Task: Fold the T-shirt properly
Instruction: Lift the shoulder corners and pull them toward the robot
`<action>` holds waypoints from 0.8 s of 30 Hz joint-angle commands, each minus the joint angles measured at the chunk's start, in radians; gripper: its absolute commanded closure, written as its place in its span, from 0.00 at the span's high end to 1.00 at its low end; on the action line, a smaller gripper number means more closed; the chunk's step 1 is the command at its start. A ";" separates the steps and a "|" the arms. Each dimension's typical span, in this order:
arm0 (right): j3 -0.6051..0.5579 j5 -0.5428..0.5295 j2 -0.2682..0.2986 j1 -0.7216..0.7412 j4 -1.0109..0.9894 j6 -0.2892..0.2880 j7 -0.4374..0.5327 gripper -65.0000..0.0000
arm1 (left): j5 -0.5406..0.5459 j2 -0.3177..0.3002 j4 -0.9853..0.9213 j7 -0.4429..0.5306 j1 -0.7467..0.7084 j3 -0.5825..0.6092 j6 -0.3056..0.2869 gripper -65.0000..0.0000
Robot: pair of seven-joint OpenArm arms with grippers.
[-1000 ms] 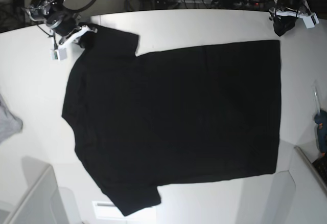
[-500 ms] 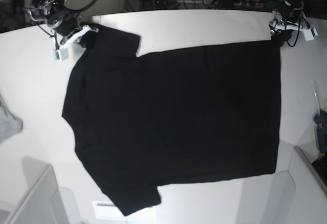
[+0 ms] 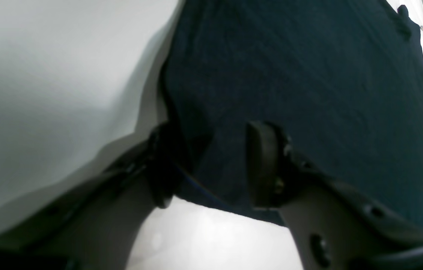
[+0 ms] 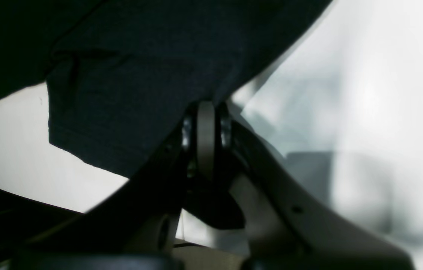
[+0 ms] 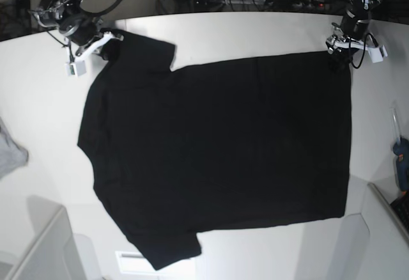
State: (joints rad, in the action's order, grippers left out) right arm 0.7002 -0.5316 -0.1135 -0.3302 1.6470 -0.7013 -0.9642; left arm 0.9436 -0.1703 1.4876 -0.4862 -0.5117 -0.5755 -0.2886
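**Left end effector settles over the hem corner**

Since a second ago, the left end effector (image 5: 337, 55) has slid in from the worktop's (image 5: 255, 27) far edge and now straddles the T-shirt's (image 5: 217, 152) corner at 1 o'clock. Its fingers stand apart with the cloth edge between them, nothing pinched yet. Over at 11 o'clock the right end effector (image 5: 102, 42) hasn't budged, clamped together on the sleeve edge. The T-shirt lies spread flat, plain side up, filling the middle of the worktop; a grey cloth (image 5: 9, 152) peeks in at 9 o'clock. By the look of it, this is the grasping step before the first fold. Next up: close on that corner, then lift both held points together.
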 commanded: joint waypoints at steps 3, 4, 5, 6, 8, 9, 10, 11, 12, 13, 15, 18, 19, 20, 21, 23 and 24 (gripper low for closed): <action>0.005 0.054 0.001 -0.010 -0.001 0.003 -0.043 0.00 | -0.034 -0.002 -0.023 -0.062 -0.006 0.002 0.030 0.20; 0.005 0.054 0.002 -0.011 -0.001 0.003 -0.043 0.00 | -0.034 -0.002 -0.028 -0.062 0.000 0.002 0.030 0.11; 0.005 0.054 0.002 -0.011 -0.001 0.003 -0.042 0.00 | -0.034 -0.002 -0.032 -0.062 0.012 0.002 0.030 0.02; 0.005 0.054 0.002 -0.011 0.000 0.003 -0.042 0.00 | -0.034 -0.004 -0.040 -0.062 0.017 0.002 0.030 0.00; 0.005 0.054 0.010 -0.013 0.002 0.003 -0.042 0.00 | -0.034 -0.004 -0.041 -0.062 0.022 0.004 0.030 0.00; 0.002 0.054 0.015 -0.014 0.005 0.003 -0.042 0.00 | -0.034 -0.004 -0.038 -0.062 0.018 0.004 0.030 0.00; 0.002 0.054 0.016 -0.016 0.008 0.003 -0.042 0.00 | -0.034 -0.005 -0.031 -0.062 0.017 0.004 0.030 0.00; 0.006 0.054 0.016 -0.016 0.009 0.003 -0.042 0.00 | -0.039 -0.007 -0.025 -0.064 0.015 0.004 0.030 0.00; 0.008 0.054 0.016 -0.017 0.009 0.003 -0.042 0.00 | -0.057 -0.007 -0.015 -0.064 0.005 0.004 0.030 0.00; 0.008 0.054 0.018 -0.020 0.009 0.003 -0.042 0.00 | -0.087 -0.007 0.005 -0.064 -0.006 0.004 0.030 0.00; 0.008 0.054 0.018 -0.039 0.012 0.003 -0.023 0.00 | -0.163 -0.004 0.052 -0.062 -0.026 0.004 0.030 0.00; 0.000 0.054 0.018 -0.083 0.042 0.003 0.046 0.00 | -0.255 -0.001 0.117 -0.061 -0.057 0.004 0.030 0.00; -0.001 0.054 0.016 -0.096 0.054 0.003 0.057 0.00 | -0.257 -0.001 0.123 -0.061 -0.063 0.004 0.030 0.00; -0.001 0.054 0.016 -0.106 0.065 0.003 0.064 0.00 | -0.255 -0.002 0.127 -0.061 -0.071 0.004 0.030 0.00; 0.002 0.054 0.016 -0.117 0.069 0.003 0.067 0.00 | -0.255 -0.002 0.130 -0.059 -0.075 0.002 0.030 0.00; 0.006 0.054 0.016 -0.134 0.075 0.003 0.069 0.00 | -0.255 -0.005 0.132 -0.059 -0.090 0.002 0.030 0.00; 0.006 0.052 0.018 -0.146 0.080 0.003 0.069 0.00 | -0.255 -0.005 0.132 -0.059 -0.094 0.002 0.029 0.00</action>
State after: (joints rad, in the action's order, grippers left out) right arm 0.7002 -0.5056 -0.1020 -0.4625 1.7176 -0.7044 -0.8715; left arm 0.7048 -0.1680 1.6123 -0.5232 -0.5922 -0.5686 -0.2668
